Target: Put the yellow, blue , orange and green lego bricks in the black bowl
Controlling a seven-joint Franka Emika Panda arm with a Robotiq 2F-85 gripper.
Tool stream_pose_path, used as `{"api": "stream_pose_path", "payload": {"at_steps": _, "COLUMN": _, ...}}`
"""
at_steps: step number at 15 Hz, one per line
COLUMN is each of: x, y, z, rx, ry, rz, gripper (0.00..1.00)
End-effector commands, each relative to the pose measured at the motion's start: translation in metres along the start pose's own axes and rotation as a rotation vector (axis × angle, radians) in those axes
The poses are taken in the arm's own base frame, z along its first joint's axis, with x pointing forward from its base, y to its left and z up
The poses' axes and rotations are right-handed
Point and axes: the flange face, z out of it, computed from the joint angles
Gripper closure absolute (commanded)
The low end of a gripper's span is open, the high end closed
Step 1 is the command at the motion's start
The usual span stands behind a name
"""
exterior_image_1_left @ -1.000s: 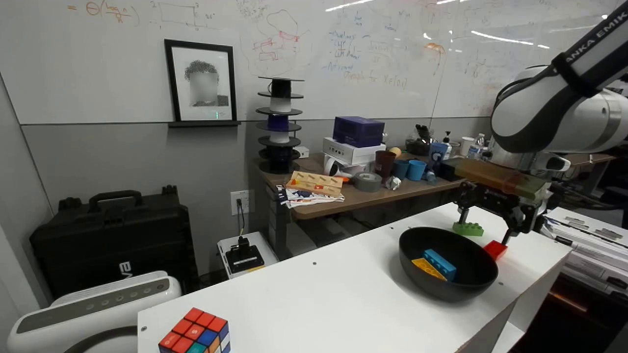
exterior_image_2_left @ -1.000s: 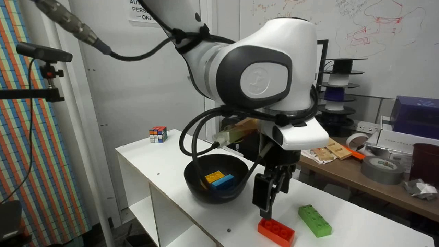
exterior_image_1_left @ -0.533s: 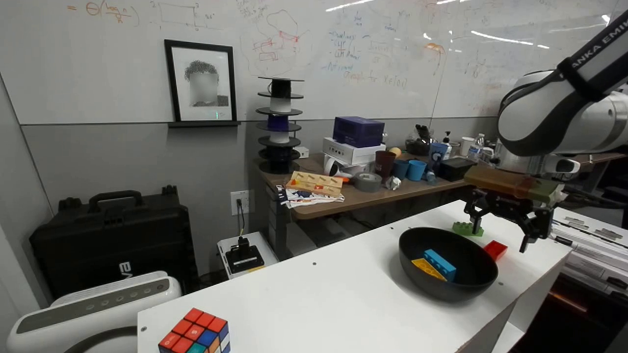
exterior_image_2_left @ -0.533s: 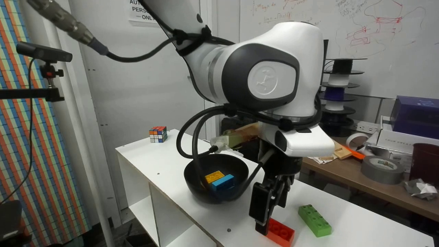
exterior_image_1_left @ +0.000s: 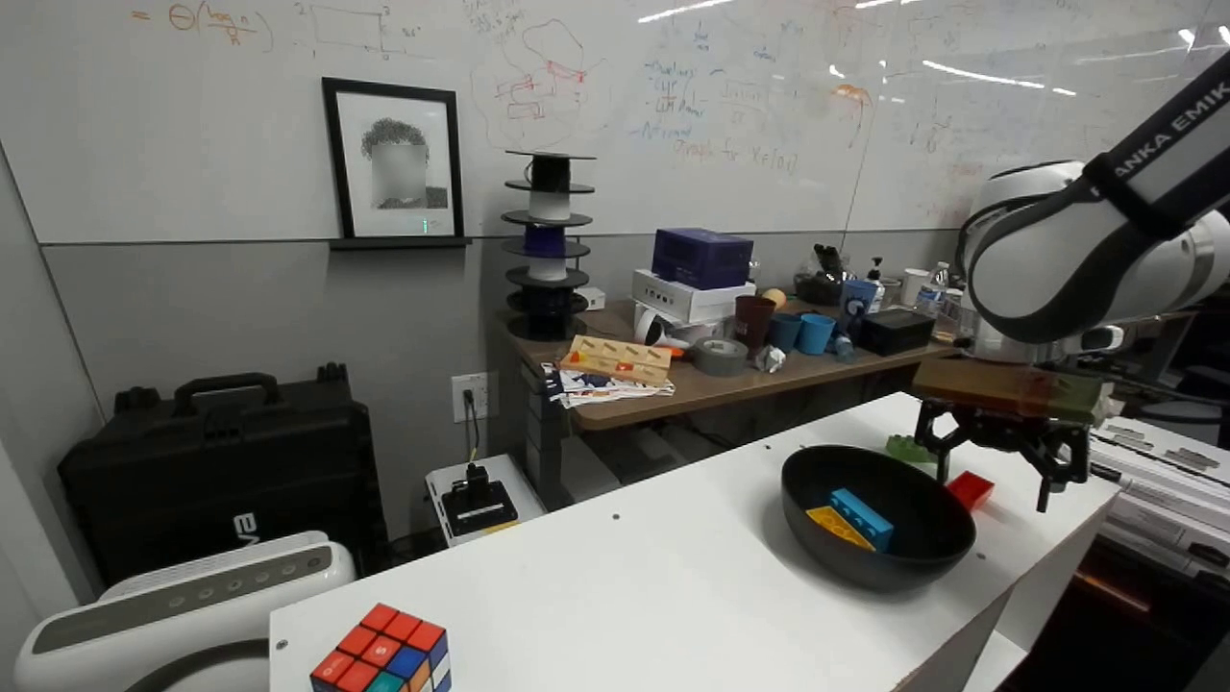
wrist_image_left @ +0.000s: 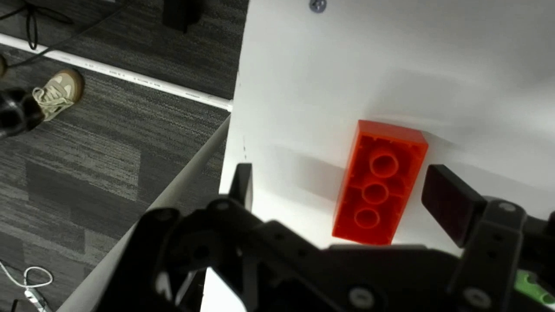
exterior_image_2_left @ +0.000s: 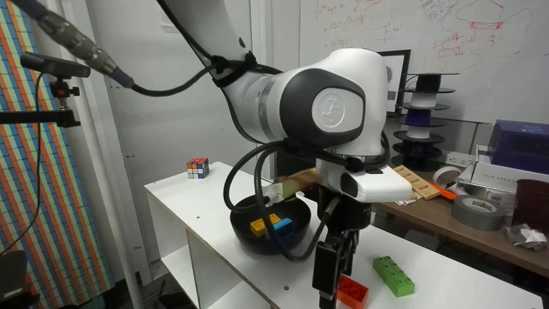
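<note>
The orange-red brick [wrist_image_left: 377,190] lies on the white table with its hollow underside up. It shows in both exterior views [exterior_image_1_left: 971,490] [exterior_image_2_left: 354,293]. My gripper [wrist_image_left: 342,190] is open over it, fingers on either side and apart from it; the right finger in the wrist view is closer. The gripper also shows in an exterior view [exterior_image_1_left: 994,491]. The green brick [exterior_image_2_left: 393,277] lies beside the orange-red one, partly hidden in the wrist view [wrist_image_left: 534,287]. The black bowl [exterior_image_1_left: 846,567] holds the yellow brick [exterior_image_1_left: 839,529] and light blue brick [exterior_image_1_left: 862,517].
A puzzle cube [exterior_image_2_left: 197,168] sits at the far end of the white table [exterior_image_1_left: 615,596]. The table's edge [wrist_image_left: 232,143] runs close to the left finger in the wrist view. A brown desk [exterior_image_1_left: 692,396] with cups, tape and boxes stands behind.
My open gripper has moved lower and shifted over the orange-red brick, toward the right in an exterior view. The bricks and the bowl have not moved.
</note>
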Motion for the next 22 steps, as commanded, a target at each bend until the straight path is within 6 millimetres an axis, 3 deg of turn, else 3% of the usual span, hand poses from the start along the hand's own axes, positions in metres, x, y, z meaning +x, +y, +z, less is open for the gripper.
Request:
{"api": "stream_pose_path", "payload": {"at_steps": 1, "x": 0.005, "y": -0.007, "z": 0.001, "rx": -0.029, "ry": 0.059, "rz": -0.031, "gripper": 0.00}}
{"api": "stream_pose_path", "payload": {"at_steps": 2, "x": 0.006, "y": -0.008, "z": 0.003, "rx": -0.033, "ry": 0.068, "rz": -0.039, "gripper": 0.00}}
{"api": "stream_pose_path", "payload": {"at_steps": 3, "x": 0.006, "y": -0.009, "z": 0.005, "rx": -0.031, "ry": 0.079, "rz": -0.047, "gripper": 0.25}}
{"api": "stream_pose_path", "payload": {"at_steps": 4, "x": 0.006, "y": -0.010, "z": 0.005, "rx": -0.021, "ry": 0.094, "rz": -0.058, "gripper": 0.26}}
{"api": "stream_pose_path", "payload": {"at_steps": 12, "x": 0.000, "y": -0.027, "z": -0.005, "rx": 0.094, "ry": 0.197, "rz": -0.115, "gripper": 0.87}}
{"api": "stream_pose_path", "payload": {"at_steps": 18, "x": -0.006, "y": -0.025, "z": -0.009, "rx": 0.123, "ry": 0.178, "rz": -0.118, "gripper": 0.88}}
{"api": "stream_pose_path", "payload": {"at_steps": 22, "x": -0.014, "y": -0.008, "z": -0.049, "rx": 0.160, "ry": 0.136, "rz": -0.101, "gripper": 0.88}}
